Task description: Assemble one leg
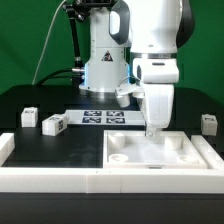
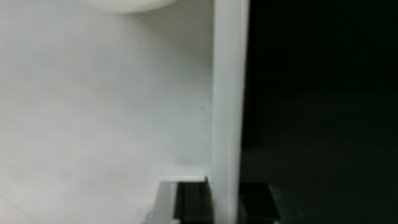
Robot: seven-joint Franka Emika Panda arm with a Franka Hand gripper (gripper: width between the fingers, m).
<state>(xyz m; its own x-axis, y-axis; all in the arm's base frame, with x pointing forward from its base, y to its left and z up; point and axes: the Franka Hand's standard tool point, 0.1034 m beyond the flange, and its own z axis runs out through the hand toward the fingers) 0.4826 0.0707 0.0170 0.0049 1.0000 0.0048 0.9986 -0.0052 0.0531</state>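
Observation:
The large white square panel (image 1: 160, 152) lies flat at the front of the exterior view's right, with round corner sockets. My gripper (image 1: 152, 130) stands upright over its far edge. In the wrist view my gripper (image 2: 228, 188) straddles the panel's edge (image 2: 228, 100), and the two dark fingers (image 2: 192, 203) press it from both sides, shut on it. One socket (image 2: 134, 5) shows at the picture's rim. Three small white legs with marker tags lie on the black table: two (image 1: 30, 115) (image 1: 53, 124) at the exterior view's left and one (image 1: 208, 122) at its right.
The marker board (image 1: 105, 117) lies flat on the table in front of the arm's base. A low white wall (image 1: 60, 180) runs along the front of the table and turns up at both sides, next to the panel.

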